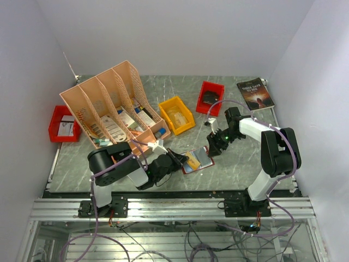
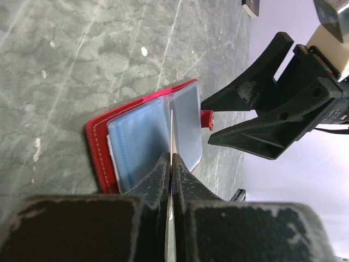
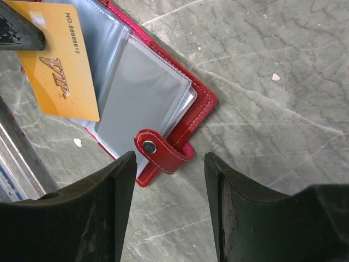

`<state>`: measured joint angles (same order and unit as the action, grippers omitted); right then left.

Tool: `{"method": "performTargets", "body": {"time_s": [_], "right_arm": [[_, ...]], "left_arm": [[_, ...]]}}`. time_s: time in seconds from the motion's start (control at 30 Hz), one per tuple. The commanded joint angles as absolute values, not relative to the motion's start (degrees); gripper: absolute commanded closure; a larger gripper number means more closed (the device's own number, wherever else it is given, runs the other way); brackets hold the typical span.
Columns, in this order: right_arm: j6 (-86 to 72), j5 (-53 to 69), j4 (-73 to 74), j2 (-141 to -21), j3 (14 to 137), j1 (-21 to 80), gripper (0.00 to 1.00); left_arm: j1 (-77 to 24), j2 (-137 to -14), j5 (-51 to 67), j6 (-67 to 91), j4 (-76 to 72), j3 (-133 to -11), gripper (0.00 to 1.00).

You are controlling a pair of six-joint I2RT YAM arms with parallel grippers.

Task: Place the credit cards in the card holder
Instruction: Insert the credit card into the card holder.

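The flat red leather-like card holder (image 1: 197, 160) lies open on the grey marbled surface (image 1: 71, 155), its clear pockets seemingly empty. The left claw (image 2: 170, 164) pinches an orange-yellow plastic credit card (image 3: 60, 71) above them, not yet inserted. The card's long axis runs across the holder, toward the front edge of the table; the right claw (image 3: 169, 164) stands wide astride the snap tab (image 3: 166, 154).

Left fingers (image 2: 157, 183) pinch a card (image 2: 172, 134) edge-on — above the open card holder (image 2: 136, 139).
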<state>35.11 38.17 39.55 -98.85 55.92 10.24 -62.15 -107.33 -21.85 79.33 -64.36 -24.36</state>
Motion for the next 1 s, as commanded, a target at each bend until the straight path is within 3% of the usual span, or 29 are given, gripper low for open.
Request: {"method": "performTargets", "body": {"time_s": [0.0, 0.97], "right_arm": [[35.42, 37.68, 40.47, -100.39, 56.03, 10.79, 0.47], [35.51, 37.49, 40.54, -100.81, 55.96, 11.07, 0.47]], "left_arm": [[-61.43, -104.51, -22.26, 73.28, -59.62, -26.44, 0.93], [-60.39, -107.12, -22.45, 76.66, -64.87, -25.16, 0.93]]}}
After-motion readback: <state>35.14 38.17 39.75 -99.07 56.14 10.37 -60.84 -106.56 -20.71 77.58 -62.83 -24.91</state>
